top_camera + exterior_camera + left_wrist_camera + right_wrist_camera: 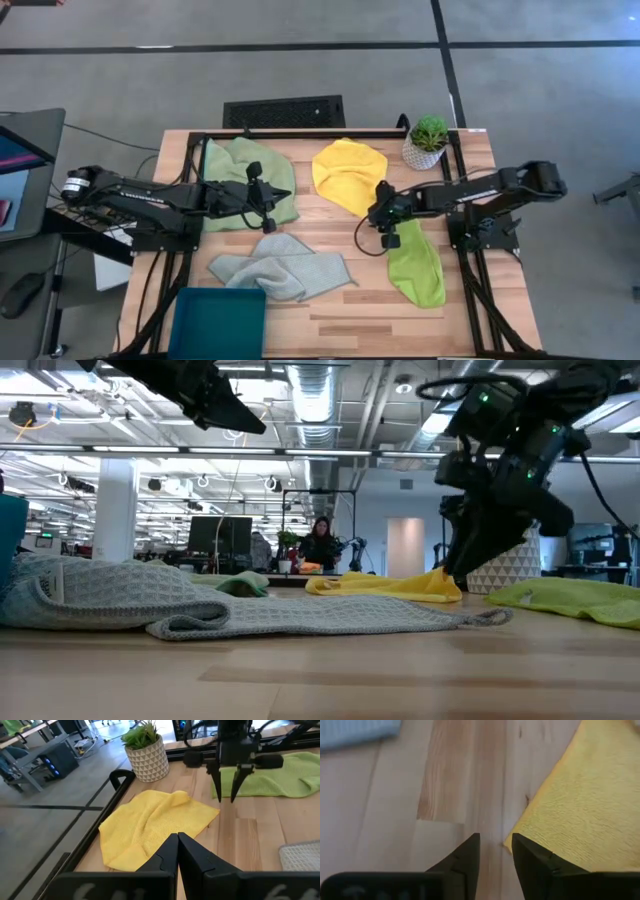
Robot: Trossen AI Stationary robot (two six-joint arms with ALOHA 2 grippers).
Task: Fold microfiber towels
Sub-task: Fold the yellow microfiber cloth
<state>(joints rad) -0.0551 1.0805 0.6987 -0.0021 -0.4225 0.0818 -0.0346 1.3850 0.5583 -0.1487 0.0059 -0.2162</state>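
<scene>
The table (330,310) carries four towels, one plant and one bin, and none of the four looks finished to me. The sage towel (240,178) is the biggest spread, lying rumpled at the far left under my left arm. The grey towel (282,268) lies crumpled near the front, just beyond the teal bin (218,322) that sits at the front-left edge. The yellow towel (347,175) lies bunched at the far middle, near the potted plant (428,141) in the far right corner. The lime towel (417,265) stretches long and narrow toward the front right — perhaps doubled once, though I cannot say so for certain, and its edges are not square. So I judge the job is at or near its start: four towels left to fold flat, at best one partly begun. My right gripper (496,851) hangs low over the wood, pointing down at the near corner of the yellow towel; its fingers stand partly apart with nothing between them, the corner lying just beside one fingertip. My left gripper (177,851) hovers above the sage towel, well clear of the table, fingers pressed together on nothing — it waits. Count, then: two arms, four towels, one bin, one plant.
</scene>
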